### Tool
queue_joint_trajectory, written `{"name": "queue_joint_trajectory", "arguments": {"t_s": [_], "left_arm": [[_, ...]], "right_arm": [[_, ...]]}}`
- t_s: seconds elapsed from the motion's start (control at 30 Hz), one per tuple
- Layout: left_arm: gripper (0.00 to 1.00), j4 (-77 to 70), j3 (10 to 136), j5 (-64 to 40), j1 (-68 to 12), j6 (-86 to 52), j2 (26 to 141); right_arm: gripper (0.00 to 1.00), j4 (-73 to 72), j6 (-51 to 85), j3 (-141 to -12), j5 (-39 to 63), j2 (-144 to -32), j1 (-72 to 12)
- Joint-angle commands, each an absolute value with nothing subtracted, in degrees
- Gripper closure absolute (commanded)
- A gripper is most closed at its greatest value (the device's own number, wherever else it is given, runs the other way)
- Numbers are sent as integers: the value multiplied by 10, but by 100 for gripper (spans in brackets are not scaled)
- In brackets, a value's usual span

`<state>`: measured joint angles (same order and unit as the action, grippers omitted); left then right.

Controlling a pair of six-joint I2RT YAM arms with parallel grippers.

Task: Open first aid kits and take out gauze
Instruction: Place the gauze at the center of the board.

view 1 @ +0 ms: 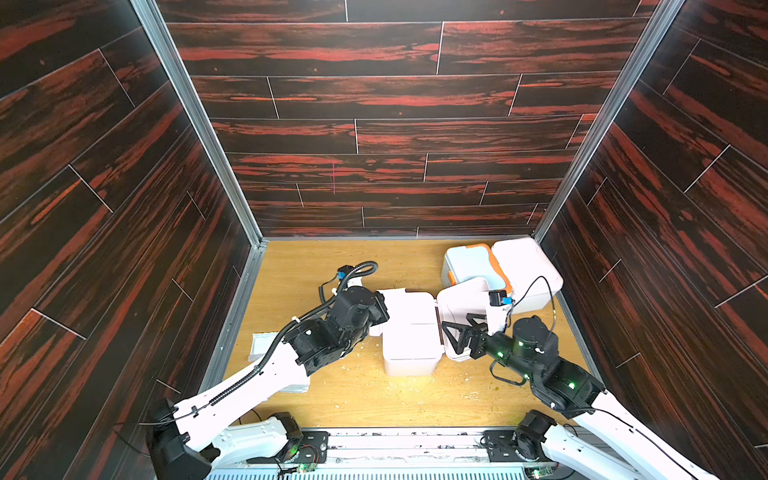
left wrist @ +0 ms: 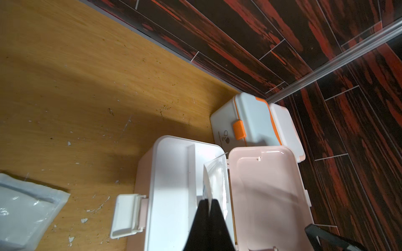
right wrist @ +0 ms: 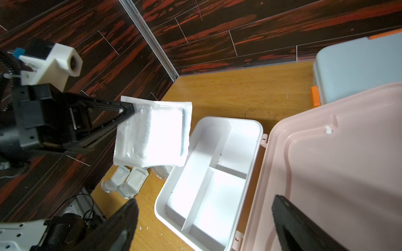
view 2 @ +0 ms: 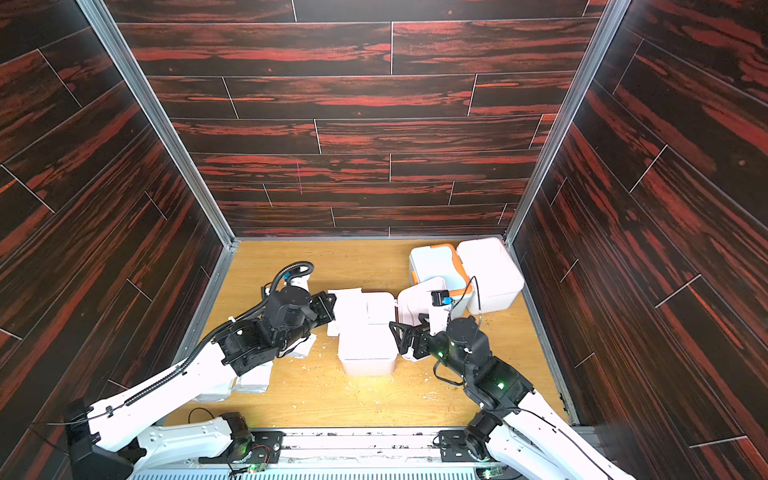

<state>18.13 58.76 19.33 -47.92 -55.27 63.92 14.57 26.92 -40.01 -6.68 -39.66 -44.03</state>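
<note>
Halfway there: the left tool [right wrist: 130,109], pinching a gauze packet [right wrist: 156,132], holds it above the open kit [right wrist: 260,130], whose visible compartments are bare. The right tool [view 1: 462,332] hangs spread wide by the raised lid [right wrist: 326,163]. Loose packets [view 2: 253,376] lie at 8 o'clock on the counter [view 1: 332,257]. The orange-handled kit [view 1: 471,264] and pale kit [view 1: 525,266] sit closed at 1 o'clock, hard against the walls [view 1: 623,291]. Free room is at 11 o'clock.

Dark red-black plank walls [view 1: 374,104], bright yellow wooden table [view 1: 353,399]. Light from above. Glowing, washed out: white open plastic box [right wrist: 217,195], flat white packet [right wrist: 161,134]. Soft shadows on table. Black right tool [right wrist: 204,200] near lens blurry. Top views bend at edges.
</note>
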Motion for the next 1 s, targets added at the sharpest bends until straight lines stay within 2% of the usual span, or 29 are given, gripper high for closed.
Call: {"name": "queue_joint_trajectory", "arguments": {"t_s": [0.0,0.2,0.37,0.63,0.97], "left_arm": [[100,195,573,257,-475,-597,609],[100,265,571,334,-475,-675,598],[100,365,573,404,-475,-798,593],[100,467,546,478,-475,-997,567],[100,555,484,436,-476,-1194,556]], "right_arm": [[1,119,255,-414,-29,-412,-443],[1,128,230,-441,36,-455,-443],[1,108,223,-444,85,-477,-444],[1,120,230,-460,104,-514,-443],[1,131,235,-470,114,-536,-443]]}}
